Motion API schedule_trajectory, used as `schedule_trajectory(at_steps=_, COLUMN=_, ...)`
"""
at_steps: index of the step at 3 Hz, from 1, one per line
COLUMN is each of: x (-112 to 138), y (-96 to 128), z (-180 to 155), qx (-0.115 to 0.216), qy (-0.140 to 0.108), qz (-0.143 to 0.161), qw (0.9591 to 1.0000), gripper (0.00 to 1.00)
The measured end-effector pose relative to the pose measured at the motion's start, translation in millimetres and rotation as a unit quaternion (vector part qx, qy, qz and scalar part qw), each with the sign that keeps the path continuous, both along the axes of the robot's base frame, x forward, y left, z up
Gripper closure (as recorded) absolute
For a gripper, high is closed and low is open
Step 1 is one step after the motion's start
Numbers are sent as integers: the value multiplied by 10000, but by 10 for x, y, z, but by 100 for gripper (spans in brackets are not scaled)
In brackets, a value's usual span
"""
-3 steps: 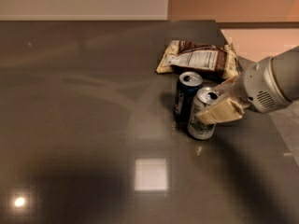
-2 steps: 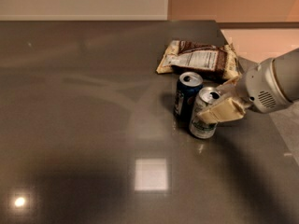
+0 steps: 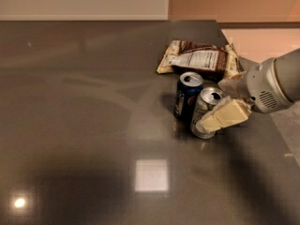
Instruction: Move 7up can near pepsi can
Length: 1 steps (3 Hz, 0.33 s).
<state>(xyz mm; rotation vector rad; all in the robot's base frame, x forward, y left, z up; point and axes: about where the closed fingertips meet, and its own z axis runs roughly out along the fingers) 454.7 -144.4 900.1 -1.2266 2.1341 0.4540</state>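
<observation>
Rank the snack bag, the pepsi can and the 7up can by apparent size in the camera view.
Largest: snack bag.
Then pepsi can and 7up can, alike, unranked.
The pincer is open beside the 7up can.

Two cans (image 3: 188, 96) (image 3: 201, 110), one bag (image 3: 199, 59), one pincer (image 3: 213, 108)

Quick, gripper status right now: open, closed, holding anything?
Gripper: open, holding nothing, at the 7up can right beside the pepsi can.
</observation>
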Motion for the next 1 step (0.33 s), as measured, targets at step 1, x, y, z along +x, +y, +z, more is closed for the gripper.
schedule_trajectory(at_steps=1, x=0, y=0, z=1, qx=0, qy=0, qz=0, qw=10000, gripper=0)
